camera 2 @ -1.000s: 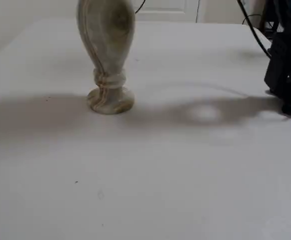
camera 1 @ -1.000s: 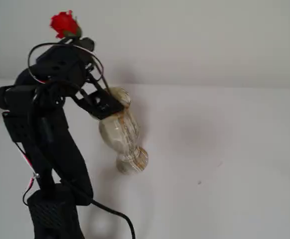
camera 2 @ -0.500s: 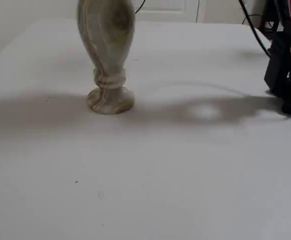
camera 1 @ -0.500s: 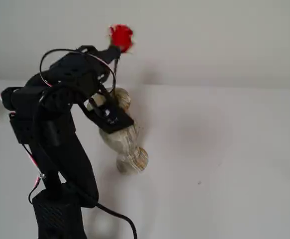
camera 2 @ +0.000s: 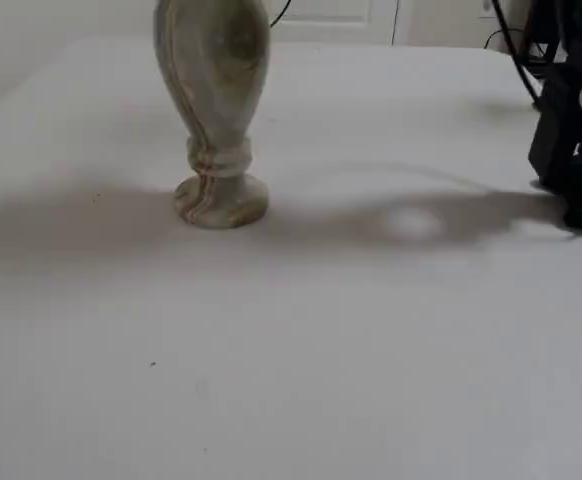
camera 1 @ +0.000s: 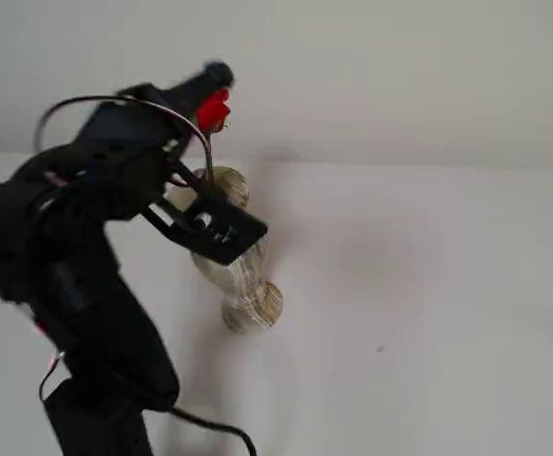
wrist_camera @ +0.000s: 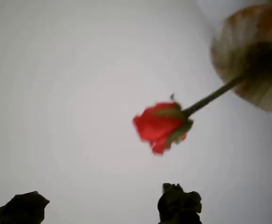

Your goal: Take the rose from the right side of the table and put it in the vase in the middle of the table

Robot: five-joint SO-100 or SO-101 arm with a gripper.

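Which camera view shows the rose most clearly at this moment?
The wrist view: the rose fills its middle, stem running into the vase mouth. In a fixed view the rose is a small red spot half behind the arm. The other fixed view does not show it.

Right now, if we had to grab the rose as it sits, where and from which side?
Grip the rose by its bare stem between bud and vase rim, gripper closing across it from the bud side. Stem's thin, straight, leaning out; bud likely crushes.

The marbled vase [camera 2: 212, 110] stands upright on its round foot on the white surface [camera 2: 301, 370], its rim cut off above. The arm's black base [camera 2: 574, 130] sits at the right edge.
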